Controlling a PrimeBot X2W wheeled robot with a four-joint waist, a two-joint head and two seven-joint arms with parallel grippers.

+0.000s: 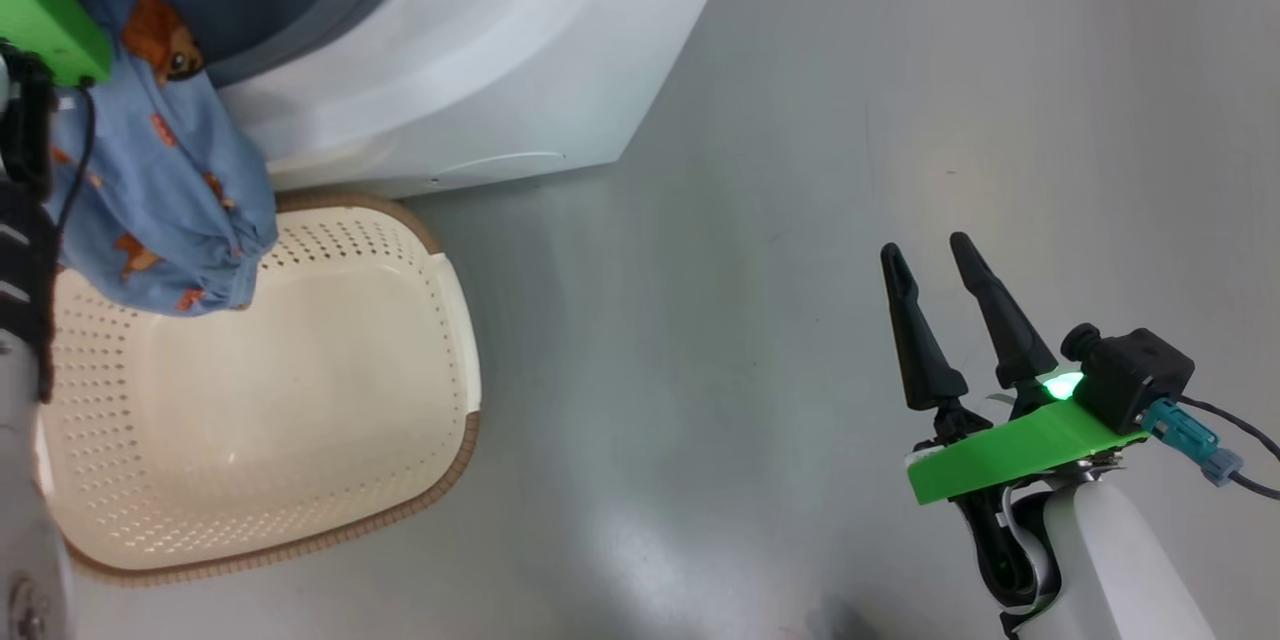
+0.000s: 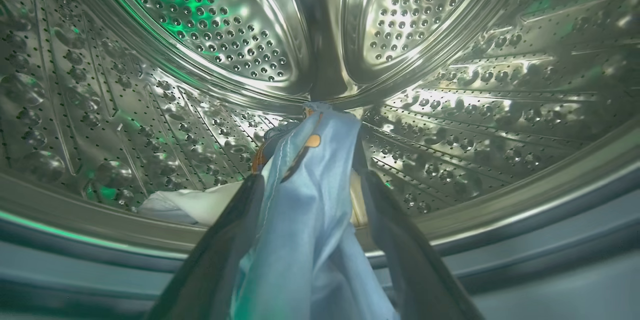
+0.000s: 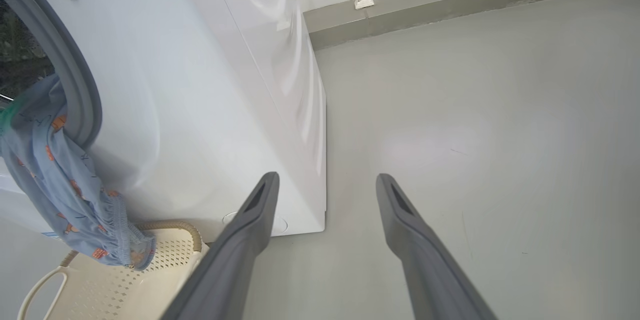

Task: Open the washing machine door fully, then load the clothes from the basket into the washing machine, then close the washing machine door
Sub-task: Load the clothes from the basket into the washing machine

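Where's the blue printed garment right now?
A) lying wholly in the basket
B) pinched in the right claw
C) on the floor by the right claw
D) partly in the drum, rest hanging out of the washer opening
D: the clothes drape out of the washing machine opening, with the hem hanging down by the basket, while the left wrist view shows the other end inside the drum.

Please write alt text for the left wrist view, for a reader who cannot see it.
Light blue clothes drape between the left gripper's spread fingers, inside the steel drum. A pale cloth lies in the drum at lower left.
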